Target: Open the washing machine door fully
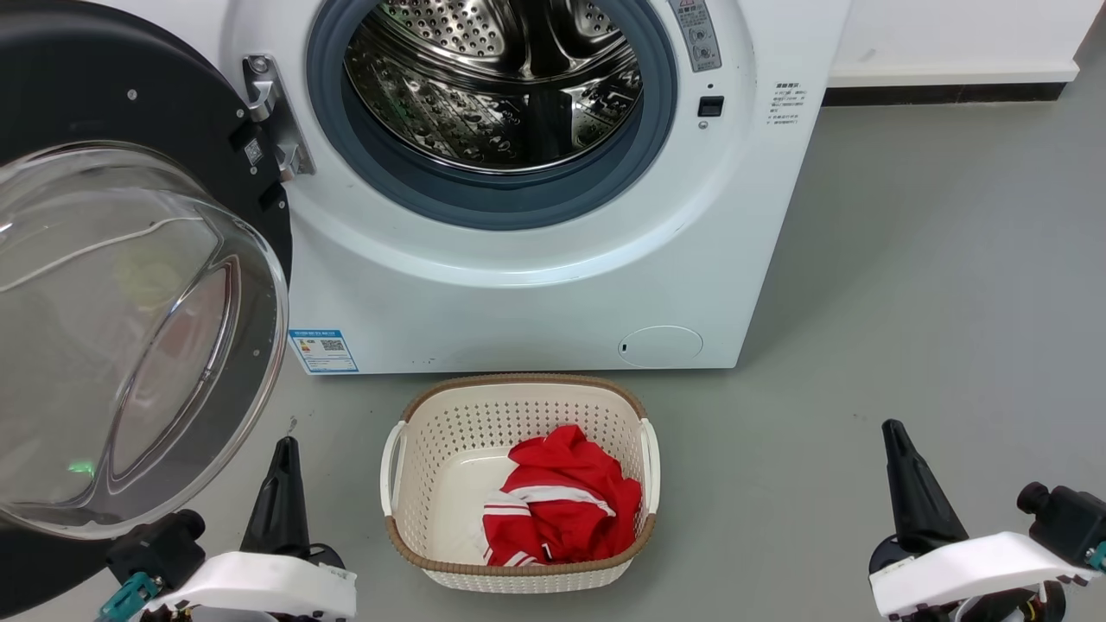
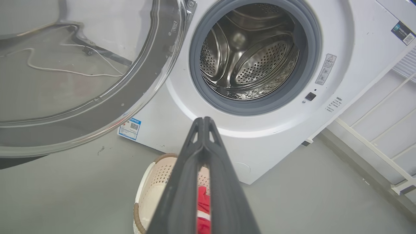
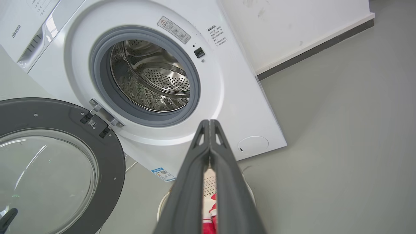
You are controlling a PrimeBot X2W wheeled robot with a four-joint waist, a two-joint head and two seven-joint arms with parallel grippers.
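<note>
1. The left gripper has its two long dark fingers pressed together tip to tip, with nothing between them. It points at the front of the white boxy front-loading washing machine.
2. In the head view this gripper stands just beside the lower rim of the large round glossy black washing machine door. It seems to be clear of the door, though that angle leaves this unsure.
3. The right gripper is likewise closed and empty. It hangs over bare floor, well apart from the machine.
4. The door is swung out wide to the machine's left on a metal hinge, and its bulging clear glass bowl faces outward.
5. The opening is uncovered, showing the perforated steel drum ringed by a grey rubber seal.
6. A blue label sticker sits at the machine's lower left corner.
7. A cream perforated laundry basket with a brown woven rim stands on the smooth grey floor just in front of the machine. It holds a red garment with white stripes.
8. A white wall with dark skirting runs behind.
</note>
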